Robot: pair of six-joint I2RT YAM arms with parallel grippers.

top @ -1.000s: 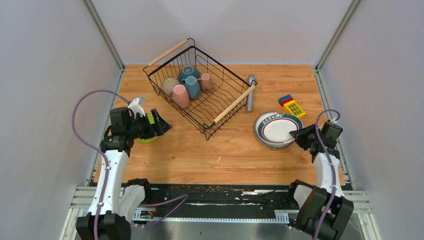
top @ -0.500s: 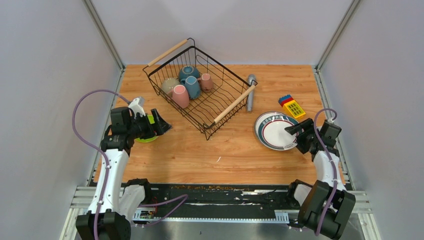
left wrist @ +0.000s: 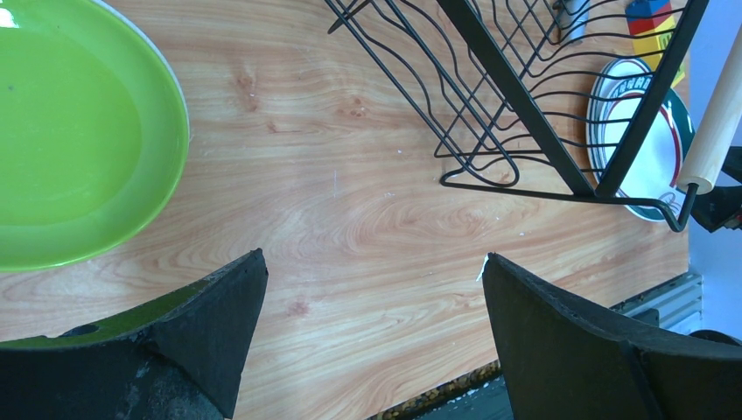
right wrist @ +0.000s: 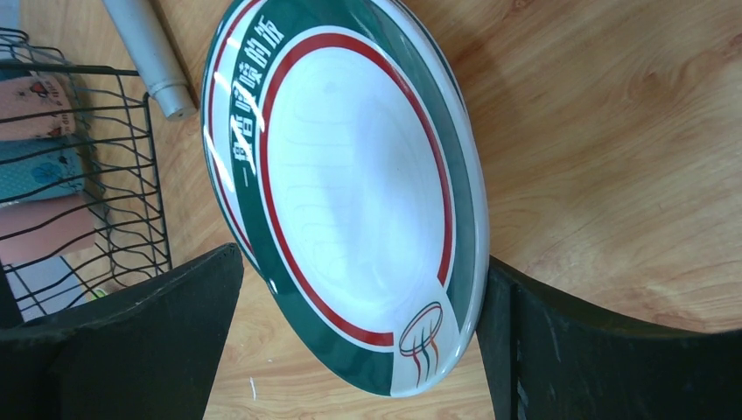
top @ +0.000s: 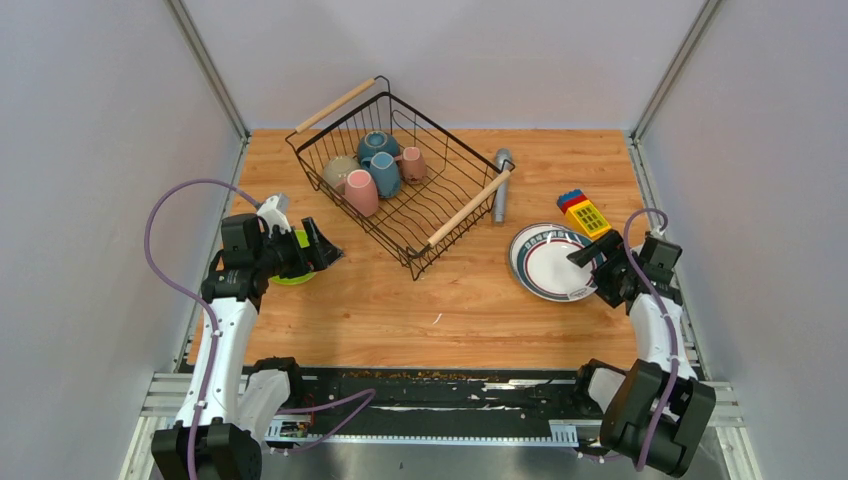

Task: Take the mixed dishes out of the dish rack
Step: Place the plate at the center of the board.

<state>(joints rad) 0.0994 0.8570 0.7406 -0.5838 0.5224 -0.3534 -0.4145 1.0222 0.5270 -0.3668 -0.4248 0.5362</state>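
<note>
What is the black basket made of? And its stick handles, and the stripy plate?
The basket looks like thin metal wire with a black coating: bent rods you can see through. Its handles look like bare light wood, pale and matte. The plate is probably glazed ceramic, since it gleams.

The scene is lit brightly and evenly from above, so only soft, short shadows are cast on the wooden table (top: 450,300). Pale glare is seen on the white plate (right wrist: 350,201) and the lime-green plate (left wrist: 61,131). The wood grain is rendered sharply in both wrist views.
</note>
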